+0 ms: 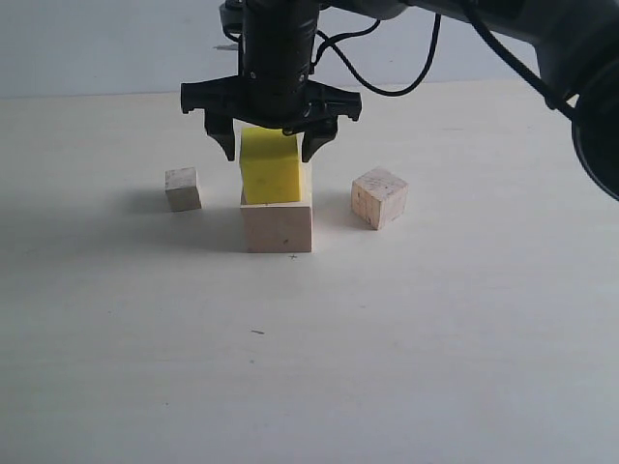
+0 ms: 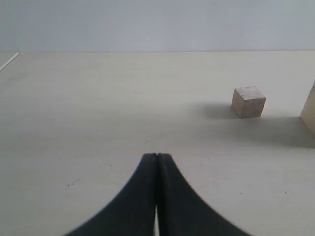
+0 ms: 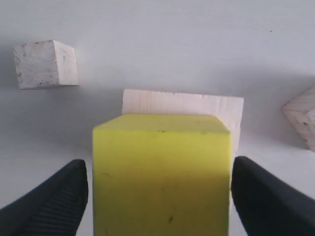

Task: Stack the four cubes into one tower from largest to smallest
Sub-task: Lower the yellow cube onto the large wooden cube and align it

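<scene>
Second tier: the yellow cube [image 1: 270, 169] rests on the large cube [image 1: 278, 227] between the right gripper's [image 1: 270, 150] spread jaws, touching neither; the next move probably calls for a straight lift, then the medium cube [image 1: 379, 197] outside the jaws; the left gripper's [image 2: 156, 162] jaws are pressed together.

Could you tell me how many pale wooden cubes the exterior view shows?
3: large cube under the yellow cube, smallest cube left of it, medium cube right of it.

Soft, even light fills my pale desk [image 1: 435, 367], bright and flat. Shadows are faint and diffuse, spreading left of the tiny cube [image 1: 182, 188] in the exterior view. Up close, the yellow cube [image 3: 161, 177] looks slightly soft, and my right gripper blurs toward the frame edge.
</scene>
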You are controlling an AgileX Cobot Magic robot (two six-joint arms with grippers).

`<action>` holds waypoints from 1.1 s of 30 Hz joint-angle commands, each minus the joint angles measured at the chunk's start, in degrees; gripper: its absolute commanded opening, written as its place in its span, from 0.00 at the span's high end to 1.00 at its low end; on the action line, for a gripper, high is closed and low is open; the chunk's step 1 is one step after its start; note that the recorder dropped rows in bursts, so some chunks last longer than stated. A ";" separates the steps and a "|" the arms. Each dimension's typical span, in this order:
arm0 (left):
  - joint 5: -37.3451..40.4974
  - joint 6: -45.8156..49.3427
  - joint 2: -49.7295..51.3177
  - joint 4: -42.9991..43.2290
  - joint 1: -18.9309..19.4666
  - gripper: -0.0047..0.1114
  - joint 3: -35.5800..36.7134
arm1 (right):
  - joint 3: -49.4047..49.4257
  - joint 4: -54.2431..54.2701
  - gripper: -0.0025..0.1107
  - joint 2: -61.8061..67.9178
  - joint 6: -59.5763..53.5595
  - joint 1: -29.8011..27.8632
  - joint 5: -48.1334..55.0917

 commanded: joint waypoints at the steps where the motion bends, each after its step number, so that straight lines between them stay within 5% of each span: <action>1: -0.44 0.06 -0.32 -0.44 -0.43 0.96 0.19 | 0.10 -0.15 0.30 -0.28 2.78 -0.20 -0.29; 33: -0.44 0.06 -0.32 -0.44 -0.43 0.96 0.19 | 0.10 -1.20 0.30 -1.30 0.56 -0.20 -0.10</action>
